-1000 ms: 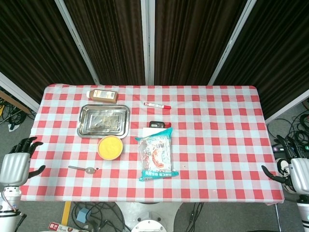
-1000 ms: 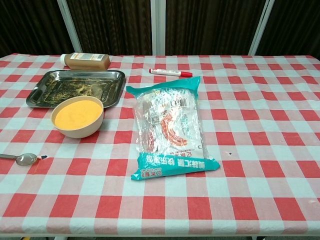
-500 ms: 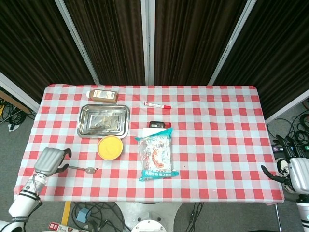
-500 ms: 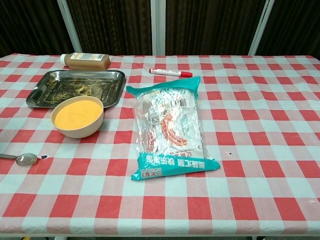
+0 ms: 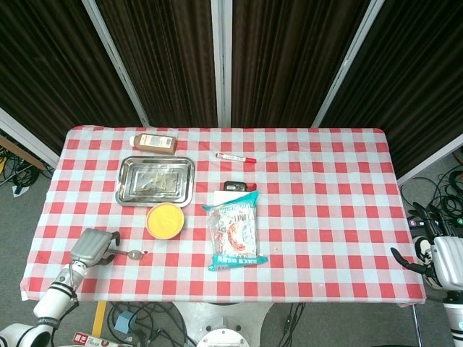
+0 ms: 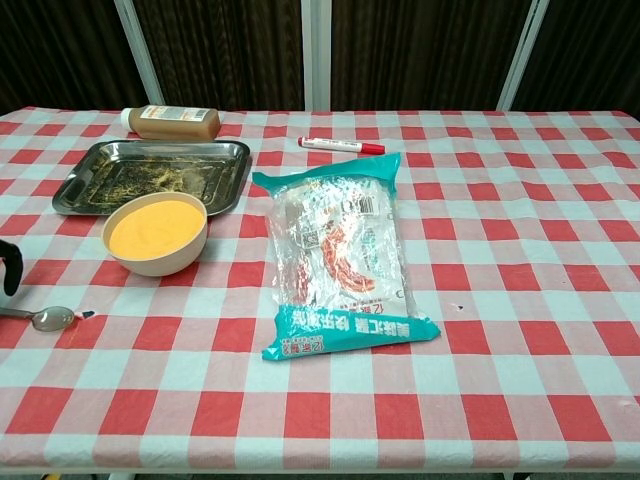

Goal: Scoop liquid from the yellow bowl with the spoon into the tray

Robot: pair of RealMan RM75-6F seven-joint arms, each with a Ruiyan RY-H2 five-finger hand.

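A: What had moved since half a second earlier?

B: The left hand (image 5: pixel 92 246). It had slid in along the near edge of the table (image 5: pixel 325 238) and stood closer to the spoon (image 5: pixel 130 254); its dark fingertips (image 6: pixel 6 268) had just entered the chest view at the left border. The spoon, bowl and tray lay where they had been.

A: Where was the spoon against that hand?

B: It lay flat on the checked cloth, bowl end to the right, handle pointing left under the hand's fingers. The head view did not show whether they touched it.

A: And the hand's state?

B: Fingers curled downward over the handle. Whether it had hold of anything, I could not tell.

A: Further out?

B: The yellow bowl (image 5: pixel 165 220), full of orange liquid, sat just up and right of the spoon. The metal tray (image 5: pixel 124 189) lay just behind the bowl, and a brown bottle (image 5: pixel 153 142) lay on its side behind the tray. A noodle packet (image 5: pixel 234 232) lay right of the bowl, a small black object (image 5: pixel 234 186) at its far end, and a red marker (image 5: pixel 235 156) beyond that.

A: The right hand (image 5: pixel 443 260)?

B: Off the table's right corner, well apart from everything, fingers spread, holding nothing.
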